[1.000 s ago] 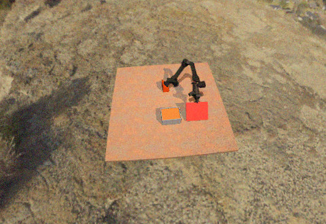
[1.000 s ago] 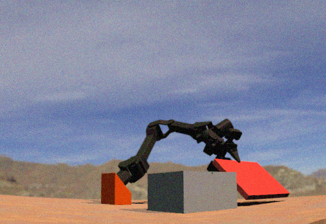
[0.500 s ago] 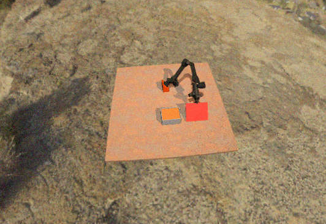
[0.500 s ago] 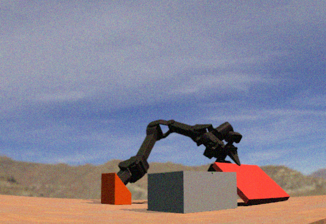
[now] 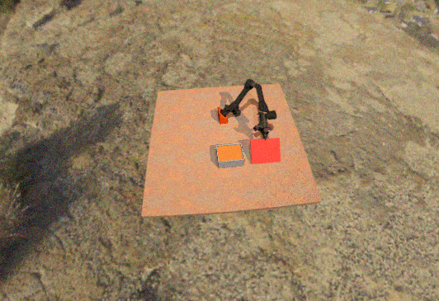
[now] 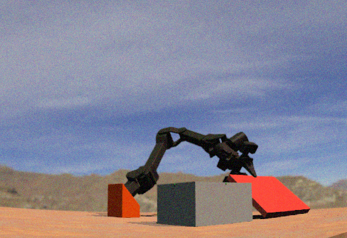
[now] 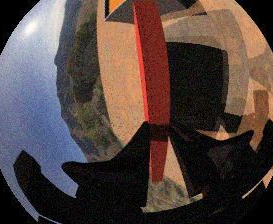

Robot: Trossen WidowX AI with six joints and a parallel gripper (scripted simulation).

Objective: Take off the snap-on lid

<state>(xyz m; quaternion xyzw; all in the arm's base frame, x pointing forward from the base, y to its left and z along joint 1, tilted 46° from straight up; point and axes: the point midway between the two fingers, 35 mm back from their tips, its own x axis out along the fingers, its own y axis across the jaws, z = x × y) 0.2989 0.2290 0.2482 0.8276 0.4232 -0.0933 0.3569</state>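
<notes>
The red lid point(image 5: 265, 151) point(image 6: 280, 193) point(image 7: 154, 65) is off the box and slopes steeply, its gripped edge raised and its opposite edge low, at or just above the table; contact is not certain. Its plain red face is turned upward. My gripper point(image 5: 266, 138) point(image 6: 241, 175) point(image 7: 158, 128) is shut on the lid's raised edge, one finger on each side; one finger is partly hidden behind the lid in the exterior view. The grey storage box point(image 5: 231, 163) point(image 6: 223, 203) stands upright and open beside the lid, with an orange interior showing in the top view.
An orange block point(image 5: 223, 117) point(image 6: 115, 200) with a sloped side stands by the arm's base. The table point(image 5: 186, 185) has its right edge beyond the lid in the top view. A narrow gap separates box and lid there.
</notes>
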